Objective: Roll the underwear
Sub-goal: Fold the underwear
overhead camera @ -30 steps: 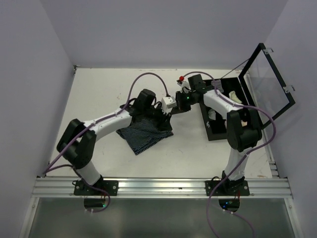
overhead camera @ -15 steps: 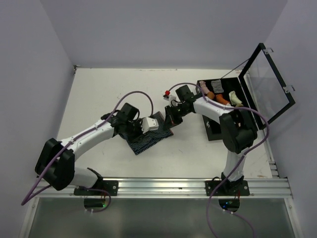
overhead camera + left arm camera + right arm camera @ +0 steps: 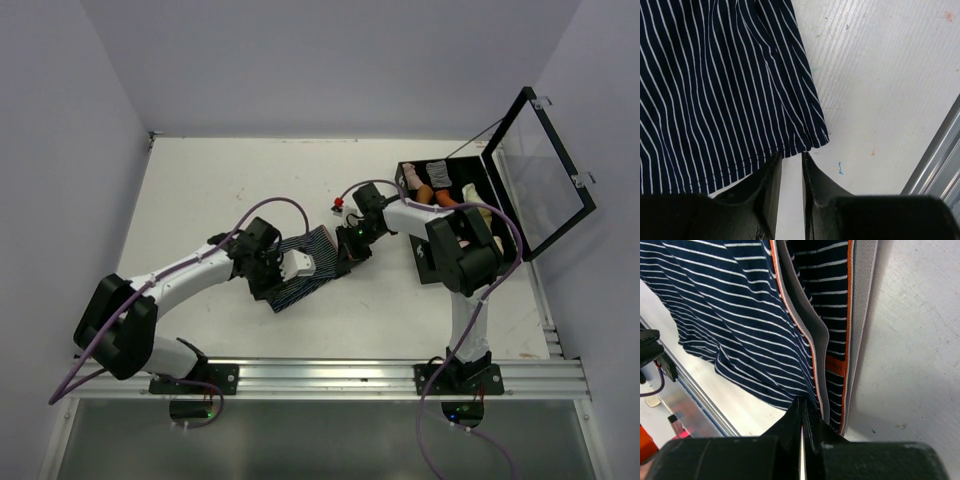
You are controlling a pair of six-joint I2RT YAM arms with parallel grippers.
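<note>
The navy-blue underwear with thin white stripes point(image 3: 318, 243) lies spread flat on the white table point(image 3: 200, 190). It sits around the middle of the table, a little nearer the near edge than the far one, and to the left of the black case.

The left gripper point(image 3: 268, 288) is low over the garment's near-left part. From the left wrist, its jaws stand a narrow slit apart with bare table showing between them. Their tips are right at the hemmed corner of the striped cloth point(image 3: 715, 75), and nothing is caught in them. The aluminium rail point(image 3: 940, 165) along the near edge of the table shows in that view's lower right corner.

The right gripper point(image 3: 348, 252) is down at the garment's right-hand end. From the right wrist, its jaws are clenched together point(image 3: 801, 407), with their tips against the end of the grey elastic waistband with orange piping point(image 3: 860, 315). I cannot tell whether any cloth is pinched between them. The waistband's two layers gape slightly, showing the striped inside.

Toward the table's right edge stands the black case point(image 3: 425, 265), with its clear lid point(image 3: 540, 170) raised. Small rolled items lie in its far compartments.
</note>
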